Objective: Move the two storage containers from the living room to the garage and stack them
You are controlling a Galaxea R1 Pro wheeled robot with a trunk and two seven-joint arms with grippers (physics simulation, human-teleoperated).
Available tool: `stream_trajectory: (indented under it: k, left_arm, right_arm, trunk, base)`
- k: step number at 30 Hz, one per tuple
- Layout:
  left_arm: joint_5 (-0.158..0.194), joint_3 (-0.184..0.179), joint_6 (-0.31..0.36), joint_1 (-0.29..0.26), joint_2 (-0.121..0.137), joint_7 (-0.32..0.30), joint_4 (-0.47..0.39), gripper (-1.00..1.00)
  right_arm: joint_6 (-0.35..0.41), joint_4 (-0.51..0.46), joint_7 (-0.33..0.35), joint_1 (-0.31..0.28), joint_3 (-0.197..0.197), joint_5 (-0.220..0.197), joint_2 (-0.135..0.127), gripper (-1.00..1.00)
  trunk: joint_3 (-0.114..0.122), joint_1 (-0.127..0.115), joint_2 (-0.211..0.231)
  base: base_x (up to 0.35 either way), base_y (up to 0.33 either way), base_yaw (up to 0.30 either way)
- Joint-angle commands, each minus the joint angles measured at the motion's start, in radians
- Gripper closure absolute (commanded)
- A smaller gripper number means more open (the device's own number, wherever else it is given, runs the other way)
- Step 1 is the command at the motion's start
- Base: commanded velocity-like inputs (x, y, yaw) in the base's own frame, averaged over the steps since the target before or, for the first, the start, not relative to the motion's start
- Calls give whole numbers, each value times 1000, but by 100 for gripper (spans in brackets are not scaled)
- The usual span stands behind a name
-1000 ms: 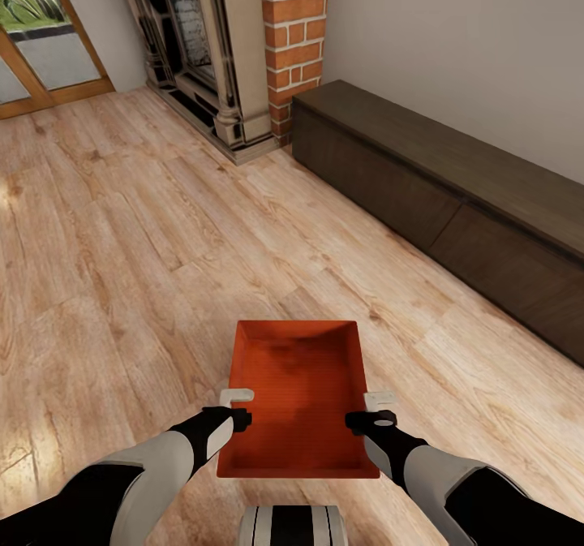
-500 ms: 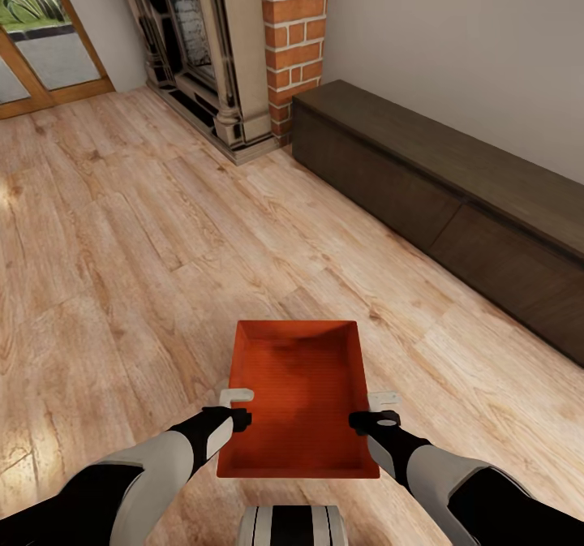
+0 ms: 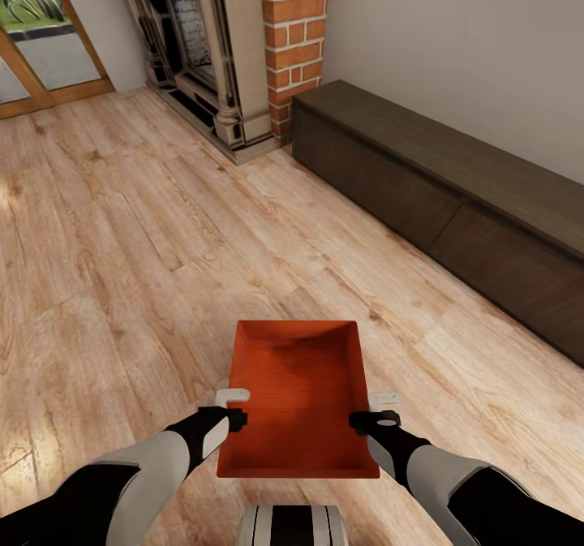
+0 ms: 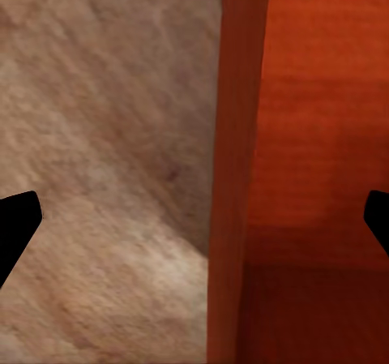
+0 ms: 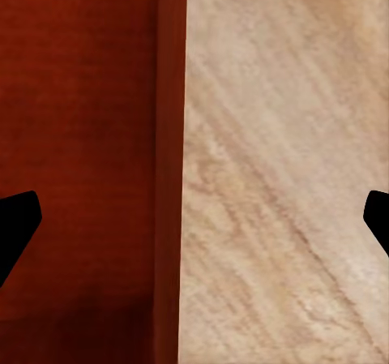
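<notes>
One storage container (image 3: 298, 396) is sitting on the light wood-plank floor (image 3: 122, 270) directly ahead of the robot, its open top facing up. The left claw (image 3: 234, 408) and right claw (image 3: 375, 410) are flanking its long sides. In each wrist view the fingers are spread wide — one inside the bin wall, one outside — with only the dark tips (image 4: 18, 226) (image 5: 18, 224) showing. A dark low cabinet (image 3: 454, 205) is lining the wall beside a brick fireplace (image 3: 235, 51), both cut off by the frame edges.
</notes>
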Motion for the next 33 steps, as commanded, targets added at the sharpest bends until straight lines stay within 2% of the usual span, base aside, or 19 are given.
stream_trajectory:
  k: [1, 16, 17, 33]
  left_arm:
    - [5, -1, 5, 0, 0, 4, -2, -100]
    - [7, -1, 5, 0, 1, 4, -2, -100]
    - [7, -1, 5, 0, 1, 4, -2, 100]
    - [7, -1, 5, 0, 0, 6, -2, 100]
  right_arm:
    - [-3, 1, -2, 0, 8, -10, 0, -100]
    - [-3, 1, -2, 0, 8, -9, 2, -100]
    - [-3, 1, -2, 0, 8, -9, 2, 100]
    - [-3, 1, -2, 0, 8, -14, 0, 100]
  trunk:
    - [-1, 0, 0]
    - [-1, 0, 0]
    - [-1, 0, 0]
    - [-1, 0, 0]
  base:
    - [0, 0, 0]
    - [0, 0, 0]
    - [0, 0, 0]
    - [0, 0, 0]
